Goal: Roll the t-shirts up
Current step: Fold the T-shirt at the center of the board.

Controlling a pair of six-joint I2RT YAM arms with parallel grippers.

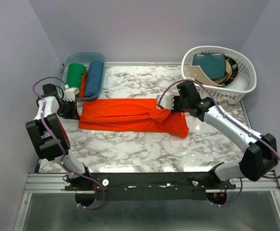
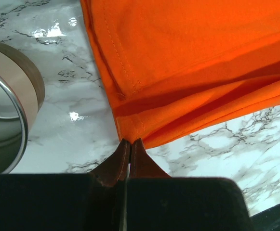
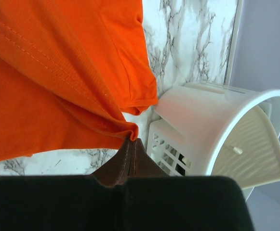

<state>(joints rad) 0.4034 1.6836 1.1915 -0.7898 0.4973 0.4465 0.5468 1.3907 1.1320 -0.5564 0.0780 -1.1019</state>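
Note:
One bright orange-red t-shirt (image 1: 130,114) lies folded into a long band across the middle of the marble table (image 1: 140,149). My left gripper (image 1: 79,114) is at the band's left end. In the left wrist view its jaws (image 2: 130,142) are shut on the pointed corner of the orange cloth (image 2: 193,62). My right gripper (image 1: 159,103) is at the band's back edge near the right end. In the right wrist view it (image 3: 132,140) is shut on a bunched fold of the same shirt (image 3: 48,82), with a sleeve hanging beyond.
A clear bluish bin (image 1: 68,63) at the back left holds green, red and blue rolled t-shirts. A white laundry basket (image 1: 236,89) stands at the back right with hard household items inside; in the right wrist view the basket (image 3: 212,130) is close beside the jaws.

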